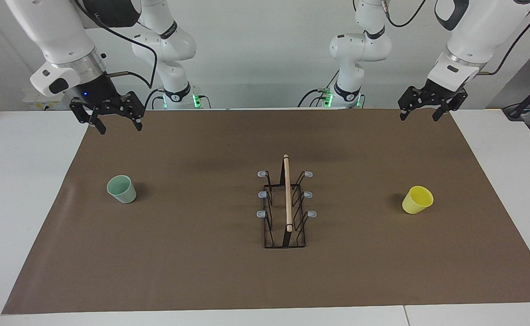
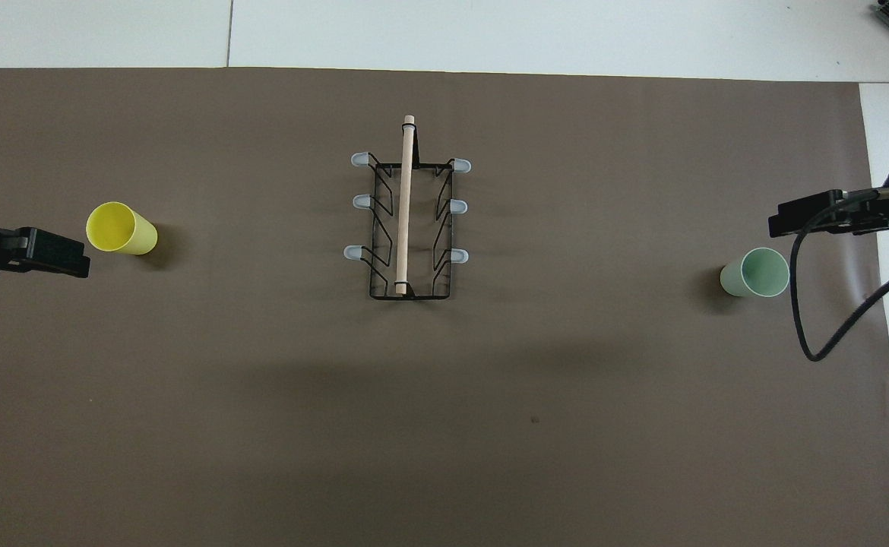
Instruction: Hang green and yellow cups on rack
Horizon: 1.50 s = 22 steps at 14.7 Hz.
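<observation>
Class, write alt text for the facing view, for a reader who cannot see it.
A black wire rack stands mid-table on a brown mat, with a green cup toward the right arm's end and a yellow cup toward the left arm's. The open right pincer and left pincer hang above the mat's corners nearest the robots.

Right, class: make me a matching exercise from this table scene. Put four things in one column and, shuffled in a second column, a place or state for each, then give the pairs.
Things
1. green cup
2. yellow cup
3. rack
4. left claw

Places or states
A. stands mid-table between the two cups, no cup on its prongs
B. open and holding nothing, raised over the mat's edge nearest the robots
C. on the brown mat toward the right arm's end
D. on the mat toward the left arm's end

Pairs: 1-C, 2-D, 3-A, 4-B
</observation>
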### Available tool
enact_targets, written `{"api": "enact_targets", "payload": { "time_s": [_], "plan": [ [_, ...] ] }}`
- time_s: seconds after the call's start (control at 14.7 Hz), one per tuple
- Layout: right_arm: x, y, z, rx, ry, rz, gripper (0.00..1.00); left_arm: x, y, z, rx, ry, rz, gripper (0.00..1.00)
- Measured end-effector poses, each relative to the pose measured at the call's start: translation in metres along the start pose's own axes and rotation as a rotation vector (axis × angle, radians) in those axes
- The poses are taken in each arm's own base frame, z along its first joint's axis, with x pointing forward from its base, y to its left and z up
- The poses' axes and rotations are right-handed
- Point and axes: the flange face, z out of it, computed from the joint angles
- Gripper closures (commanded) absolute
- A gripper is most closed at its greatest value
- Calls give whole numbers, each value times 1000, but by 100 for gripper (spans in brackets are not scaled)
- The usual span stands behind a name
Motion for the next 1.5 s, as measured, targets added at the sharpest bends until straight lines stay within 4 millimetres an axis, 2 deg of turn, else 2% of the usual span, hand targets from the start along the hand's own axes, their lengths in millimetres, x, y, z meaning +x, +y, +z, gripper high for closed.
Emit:
{"api": "enact_targets", "payload": {
  "time_s": [0.75,1.16,1.5],
  "plan": [
    [0,0,1,0,0,0,0,0,4,0,1,-1,7,0],
    [7,-1,12,0,-11,-2,0,0,4,1,1,-1,6,0],
    [8,0,14,-9,-12,-3,0,12,-3,7,2,-10,-16,0]
  ]
}}
